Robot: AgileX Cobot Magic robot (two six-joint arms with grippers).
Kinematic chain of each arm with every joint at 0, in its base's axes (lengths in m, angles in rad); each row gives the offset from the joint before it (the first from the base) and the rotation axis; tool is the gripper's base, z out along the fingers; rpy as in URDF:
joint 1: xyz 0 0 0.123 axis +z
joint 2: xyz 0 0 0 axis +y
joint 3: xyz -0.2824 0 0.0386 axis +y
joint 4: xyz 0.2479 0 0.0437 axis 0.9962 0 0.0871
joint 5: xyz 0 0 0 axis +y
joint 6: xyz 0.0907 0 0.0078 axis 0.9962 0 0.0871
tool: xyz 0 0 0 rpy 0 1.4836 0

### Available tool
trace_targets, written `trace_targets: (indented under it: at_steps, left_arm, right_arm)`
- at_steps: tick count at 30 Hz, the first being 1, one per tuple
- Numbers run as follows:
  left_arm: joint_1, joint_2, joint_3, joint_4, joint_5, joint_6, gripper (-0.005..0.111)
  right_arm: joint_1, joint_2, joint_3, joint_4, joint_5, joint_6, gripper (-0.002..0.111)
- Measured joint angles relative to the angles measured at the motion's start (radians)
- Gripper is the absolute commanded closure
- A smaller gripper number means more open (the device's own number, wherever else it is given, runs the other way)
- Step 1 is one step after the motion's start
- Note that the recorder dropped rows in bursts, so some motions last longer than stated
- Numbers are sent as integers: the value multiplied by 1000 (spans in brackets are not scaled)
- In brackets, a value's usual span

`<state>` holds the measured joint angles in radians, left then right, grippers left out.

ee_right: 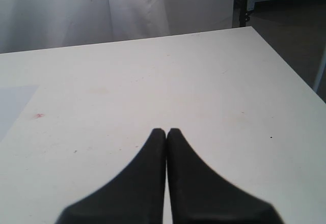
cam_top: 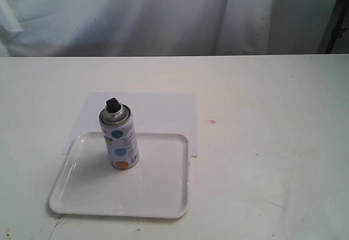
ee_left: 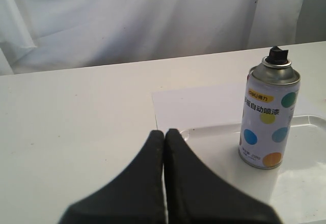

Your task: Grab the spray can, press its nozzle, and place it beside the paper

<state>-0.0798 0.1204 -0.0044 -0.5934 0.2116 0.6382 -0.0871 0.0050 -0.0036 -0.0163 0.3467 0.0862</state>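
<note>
Left pincer (ee_left: 164, 132) is pressed together, empty, aimed just beside the can (ee_left: 270, 117); right pincer (ee_right: 166, 131) likewise, over the bench (ee_right: 204, 81). Can stands upright on the tray (cam_top: 158, 188), which overlaps the paper (cam_top: 163, 112). Nozzle (cam_top: 112, 103) is up and clear, so you can likely grab its side with left.

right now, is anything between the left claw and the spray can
Nothing tall. Only the low rim of the tray lies between the shut left claw and the spray can, which stands upright in that tray.
</note>
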Motion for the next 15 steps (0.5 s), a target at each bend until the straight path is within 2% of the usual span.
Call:
trace_targets:
  at_steps: [4, 9, 12, 14, 15]
  left_arm:
    - [0, -3, 0, 19, 0, 0, 107]
    - [0, -72, 0, 161, -11, -44, 107]
    - [0, -108, 0, 334, -37, -206, 107]
    - [0, -115, 0, 482, -27, -405, 107]
    - [0, -117, 0, 511, -15, -443, 107]
  right_arm:
    - [0, 0, 0, 0, 0, 0, 108]
    - [0, 0, 0, 0, 0, 0, 108]
    - [0, 0, 0, 0, 0, 0, 108]
    - [0, 0, 0, 0, 0, 0, 108]
    - [0, 0, 0, 0, 0, 0, 108]
